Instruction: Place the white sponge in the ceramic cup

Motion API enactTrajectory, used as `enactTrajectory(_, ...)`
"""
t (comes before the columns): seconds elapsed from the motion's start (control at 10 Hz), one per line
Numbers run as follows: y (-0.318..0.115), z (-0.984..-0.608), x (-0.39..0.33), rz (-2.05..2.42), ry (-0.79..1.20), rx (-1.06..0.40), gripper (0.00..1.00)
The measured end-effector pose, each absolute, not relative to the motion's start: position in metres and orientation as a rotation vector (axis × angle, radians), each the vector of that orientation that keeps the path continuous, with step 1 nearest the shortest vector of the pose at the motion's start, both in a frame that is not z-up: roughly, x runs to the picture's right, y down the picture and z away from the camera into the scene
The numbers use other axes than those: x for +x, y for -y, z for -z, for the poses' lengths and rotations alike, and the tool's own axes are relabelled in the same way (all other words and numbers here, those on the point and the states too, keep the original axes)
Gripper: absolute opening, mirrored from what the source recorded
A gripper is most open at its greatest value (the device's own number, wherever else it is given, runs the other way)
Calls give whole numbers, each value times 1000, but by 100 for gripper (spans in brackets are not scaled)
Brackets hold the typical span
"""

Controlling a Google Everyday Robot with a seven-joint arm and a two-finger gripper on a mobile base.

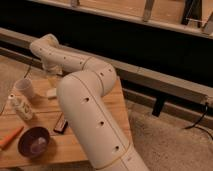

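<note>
The white sponge (51, 92) lies flat on the wooden table (45, 112), to the right of the ceramic cup (24, 87). The cup is small, plain and white, and stands upright near the table's far left corner. My gripper (52, 75) hangs from the wrist just above the sponge, open and holding nothing. My big white arm (92, 115) reaches from the lower right and hides much of the right half of the table.
A white capped bottle (20, 107) stands in front of the cup. A purple bowl (34, 141) sits near the front edge, an orange object (10, 137) to its left. A black bar (61, 124) lies beside my arm. A dark rail runs behind the table.
</note>
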State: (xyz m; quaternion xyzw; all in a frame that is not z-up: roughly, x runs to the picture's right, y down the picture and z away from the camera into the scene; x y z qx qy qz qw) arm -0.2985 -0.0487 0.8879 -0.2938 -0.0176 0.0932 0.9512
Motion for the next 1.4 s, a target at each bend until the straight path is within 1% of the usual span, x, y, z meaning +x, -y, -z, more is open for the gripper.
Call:
enactTrajectory(0.8, 24, -923, -319, -132, 17, -651, 65)
enactTrajectory(1.4, 8, -948, -332, -105, 5, -655, 65)
